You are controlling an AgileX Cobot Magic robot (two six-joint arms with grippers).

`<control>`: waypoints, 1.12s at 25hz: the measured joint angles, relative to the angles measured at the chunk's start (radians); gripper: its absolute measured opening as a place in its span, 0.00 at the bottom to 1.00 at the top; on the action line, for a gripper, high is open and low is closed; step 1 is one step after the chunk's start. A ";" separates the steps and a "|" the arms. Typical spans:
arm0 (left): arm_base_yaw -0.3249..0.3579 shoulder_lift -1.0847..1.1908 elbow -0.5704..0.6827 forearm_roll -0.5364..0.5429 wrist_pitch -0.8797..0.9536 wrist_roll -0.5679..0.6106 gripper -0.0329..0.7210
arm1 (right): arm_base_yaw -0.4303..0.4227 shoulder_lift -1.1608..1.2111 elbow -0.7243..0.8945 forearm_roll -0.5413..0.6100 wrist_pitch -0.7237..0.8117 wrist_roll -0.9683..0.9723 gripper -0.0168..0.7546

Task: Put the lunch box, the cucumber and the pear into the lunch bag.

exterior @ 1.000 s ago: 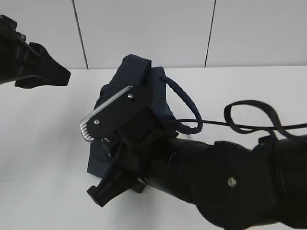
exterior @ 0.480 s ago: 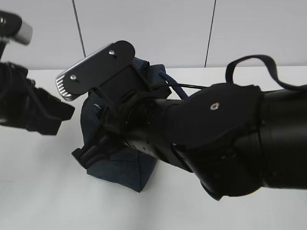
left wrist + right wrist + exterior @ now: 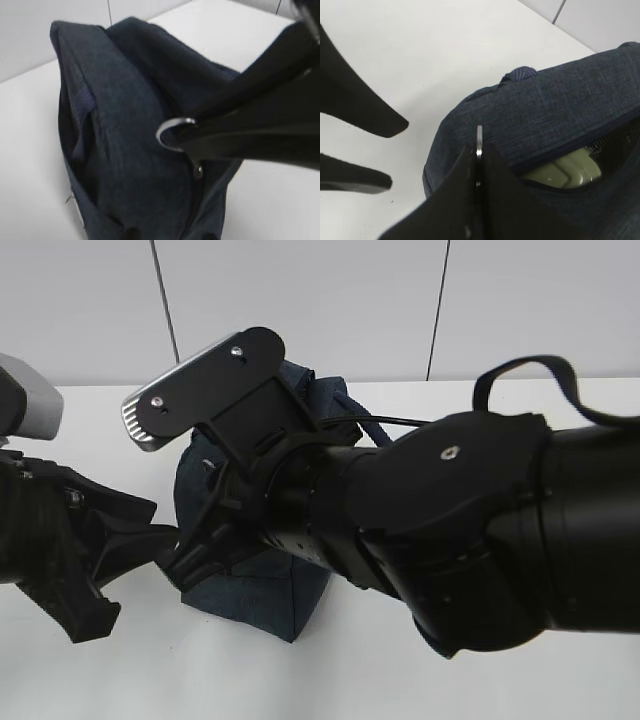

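Observation:
The navy lunch bag (image 3: 262, 592) stands on the white table, largely hidden behind my right arm. My right gripper (image 3: 479, 150) is shut on the metal ring pull (image 3: 479, 136) of its zipper; the left wrist view shows the same ring pull (image 3: 170, 131) pinched by dark fingertips (image 3: 210, 137). Through the zipper gap the lunch box (image 3: 566, 169) shows its pale green lid inside the lunch bag (image 3: 555, 107). My left gripper (image 3: 158, 532) hangs open just left of the bag's lower side, nothing between its fingers (image 3: 367, 112). The cucumber and the pear are out of view.
A black cable loop (image 3: 520, 368) arcs over my right arm. The bag's cord handle (image 3: 345, 408) pokes out behind the wrist camera mount (image 3: 200, 385). White table (image 3: 100, 680) lies bare to the left and front; a panelled wall (image 3: 350, 300) stands behind.
My left gripper has dropped from the upper left to low beside the bag's left side. The right arm swung up across the bag, then held still on the ring pull.

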 joint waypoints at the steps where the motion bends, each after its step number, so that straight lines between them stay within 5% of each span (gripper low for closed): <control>1: 0.000 0.000 0.009 -0.094 -0.009 0.085 0.36 | 0.000 0.000 0.000 0.000 0.000 0.000 0.03; 4: 0.000 0.000 0.032 -0.248 -0.020 0.250 0.36 | 0.000 0.000 0.000 0.000 0.000 -0.002 0.03; 8: 0.000 0.023 0.036 -0.288 -0.004 0.361 0.36 | 0.000 0.000 0.000 0.000 0.005 -0.005 0.03; 28: 0.000 0.150 0.032 -0.289 0.002 0.368 0.39 | 0.000 0.000 0.000 0.002 0.035 -0.007 0.03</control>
